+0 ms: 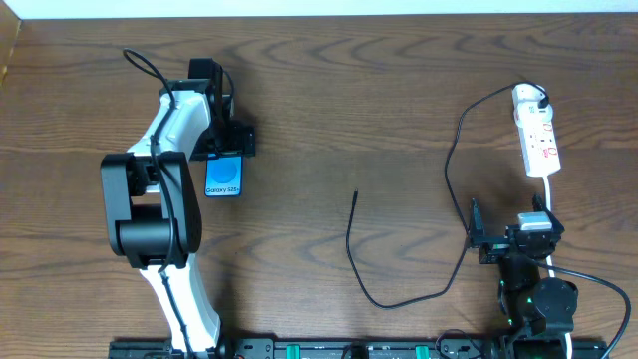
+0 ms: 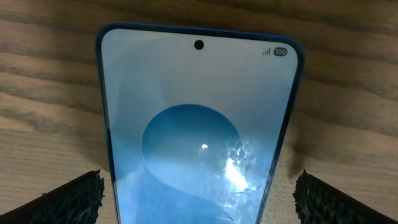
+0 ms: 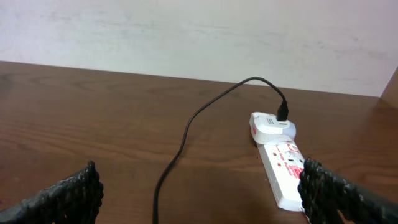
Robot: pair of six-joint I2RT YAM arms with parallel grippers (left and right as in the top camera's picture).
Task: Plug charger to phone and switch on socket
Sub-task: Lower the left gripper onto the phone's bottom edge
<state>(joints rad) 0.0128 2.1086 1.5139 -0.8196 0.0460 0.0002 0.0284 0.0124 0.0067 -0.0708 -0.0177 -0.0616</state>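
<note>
The phone [image 1: 223,177] lies flat on the table at the left, its blue screen up. It fills the left wrist view [image 2: 196,124]. My left gripper [image 1: 221,150] is open and straddles the phone's upper half, with a small gap at each finger. The charger is a thin black cable [image 1: 451,160]. Its free tip [image 1: 356,195] lies mid-table and its other end is plugged into a white adapter on the socket [image 1: 536,135]. My right gripper [image 1: 508,227] is open and empty [image 3: 199,202], in front of the socket [image 3: 283,171] and cable [image 3: 180,149].
The table is dark brown wood [image 1: 329,90]. A pale wall [image 3: 186,31] rises behind its far edge. The socket's white lead [image 1: 551,194] runs towards the front past my right arm. The cable loops across the front middle [image 1: 384,302].
</note>
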